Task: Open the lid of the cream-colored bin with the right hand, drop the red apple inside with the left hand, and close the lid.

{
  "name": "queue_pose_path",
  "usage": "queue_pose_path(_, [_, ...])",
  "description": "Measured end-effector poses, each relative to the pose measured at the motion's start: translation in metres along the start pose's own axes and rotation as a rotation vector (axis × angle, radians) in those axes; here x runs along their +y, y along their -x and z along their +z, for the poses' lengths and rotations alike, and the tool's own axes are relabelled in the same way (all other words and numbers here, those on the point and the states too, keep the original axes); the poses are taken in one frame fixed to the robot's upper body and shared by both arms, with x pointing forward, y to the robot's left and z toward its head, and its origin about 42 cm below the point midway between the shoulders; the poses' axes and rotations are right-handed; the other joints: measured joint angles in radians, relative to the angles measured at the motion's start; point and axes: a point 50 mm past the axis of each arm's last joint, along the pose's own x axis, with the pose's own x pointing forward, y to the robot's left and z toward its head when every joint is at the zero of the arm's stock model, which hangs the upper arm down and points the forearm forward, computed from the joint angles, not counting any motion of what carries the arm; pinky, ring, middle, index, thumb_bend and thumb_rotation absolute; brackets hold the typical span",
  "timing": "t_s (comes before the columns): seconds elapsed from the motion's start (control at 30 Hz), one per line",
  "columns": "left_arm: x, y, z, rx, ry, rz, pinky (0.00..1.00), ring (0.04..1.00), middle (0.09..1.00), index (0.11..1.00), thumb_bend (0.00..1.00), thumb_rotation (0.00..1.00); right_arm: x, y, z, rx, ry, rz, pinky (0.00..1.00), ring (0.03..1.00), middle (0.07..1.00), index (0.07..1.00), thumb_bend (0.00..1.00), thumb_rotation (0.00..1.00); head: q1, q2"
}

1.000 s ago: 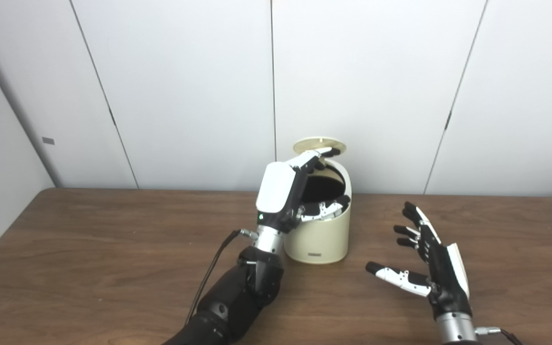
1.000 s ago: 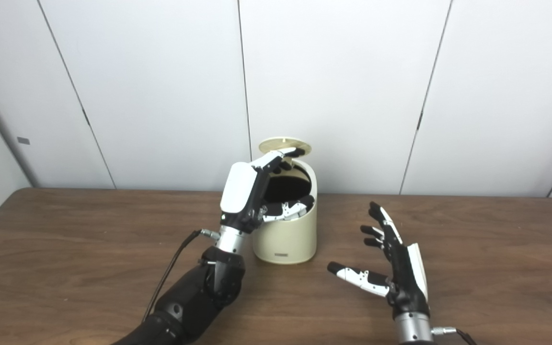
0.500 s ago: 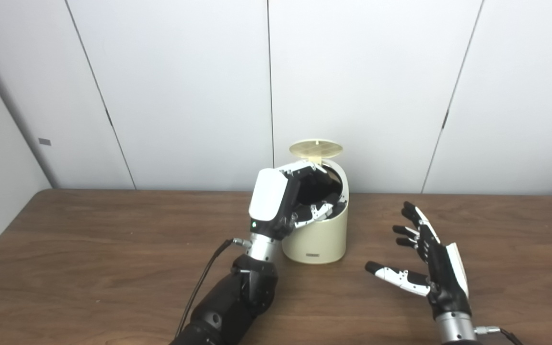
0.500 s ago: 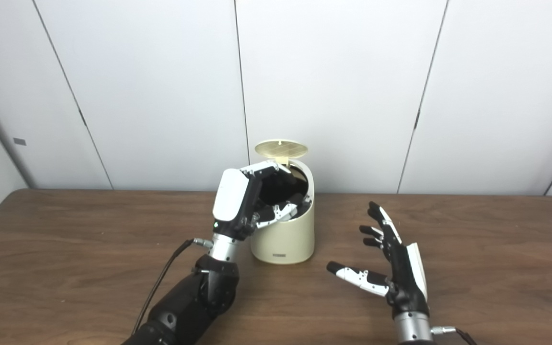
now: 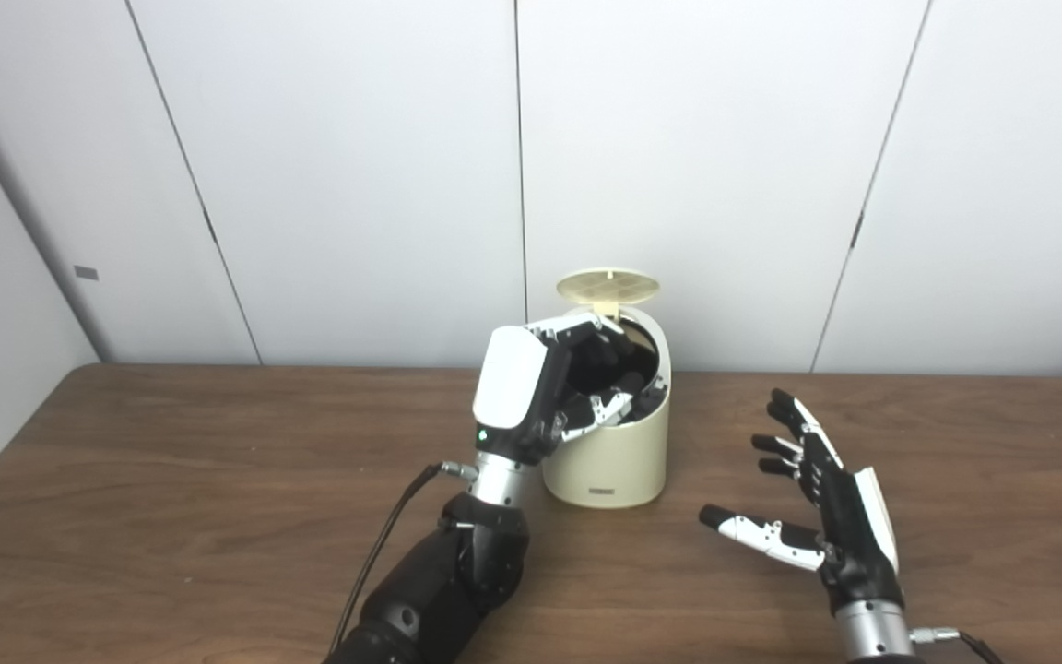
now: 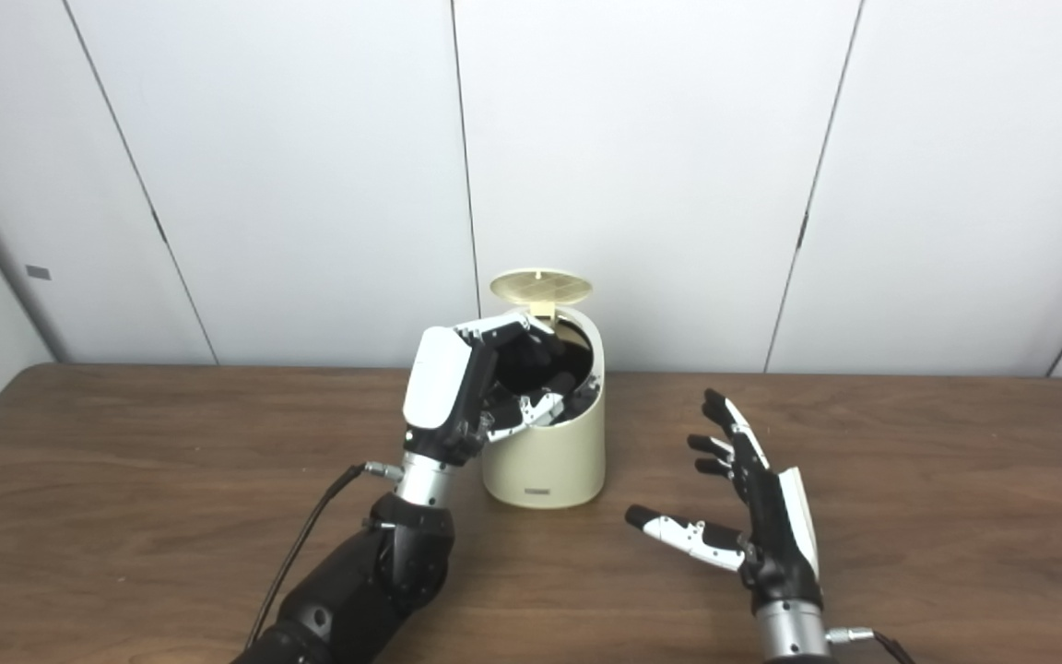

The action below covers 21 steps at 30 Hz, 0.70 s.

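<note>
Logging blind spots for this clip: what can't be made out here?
- Apple: unseen in either view; the left hand covers the bin mouth.
- Left hand's grasp: fingers curl into the dark opening, contents unclear.
- Bin's small front label: too small to read.

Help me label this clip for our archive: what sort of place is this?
Probably a robot lab or test booth, not a home: plain white wall panels enclose a bare wooden table that holds only one cream-colored bin, its lid open.

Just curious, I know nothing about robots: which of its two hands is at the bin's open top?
The left hand, fingers curled over the cream-colored bin's mouth. The right hand hovers apart, fingers spread.
</note>
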Motion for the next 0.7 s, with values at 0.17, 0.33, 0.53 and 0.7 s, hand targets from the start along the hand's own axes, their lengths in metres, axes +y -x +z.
queue_pose_path(0.17, [0.003, 0.0, 0.001, -0.008, 0.002, 0.008, 0.37, 0.432, 0.449, 0.511, 0.52, 0.0, 0.0, 0.0, 0.0, 0.0, 0.002, 0.001, 0.71, 0.78, 0.895, 0.902, 0.8, 0.2, 0.003, 0.0])
queue_pose_path(0.33, [0.016, -0.005, 0.002, -0.021, 0.011, 0.051, 0.37, 0.432, 0.451, 0.508, 0.52, 0.0, -0.001, 0.0, 0.0, 0.0, 0.005, 0.005, 0.72, 0.787, 0.899, 0.902, 0.8, 0.19, 0.009, -0.003])
queue_pose_path(0.53, [0.039, -0.017, 0.008, -0.055, 0.023, 0.132, 0.35, 0.439, 0.462, 0.504, 0.52, 0.0, -0.002, 0.0, -0.001, 0.0, 0.008, 0.01, 0.71, 0.788, 0.896, 0.897, 0.81, 0.2, 0.015, -0.005])
queue_pose_path(0.7, [0.049, -0.027, 0.019, -0.095, 0.036, 0.173, 0.37, 0.457, 0.477, 0.498, 0.52, 0.0, -0.002, 0.0, -0.002, 0.004, 0.006, 0.016, 0.71, 0.793, 0.897, 0.899, 0.8, 0.18, 0.018, -0.005])
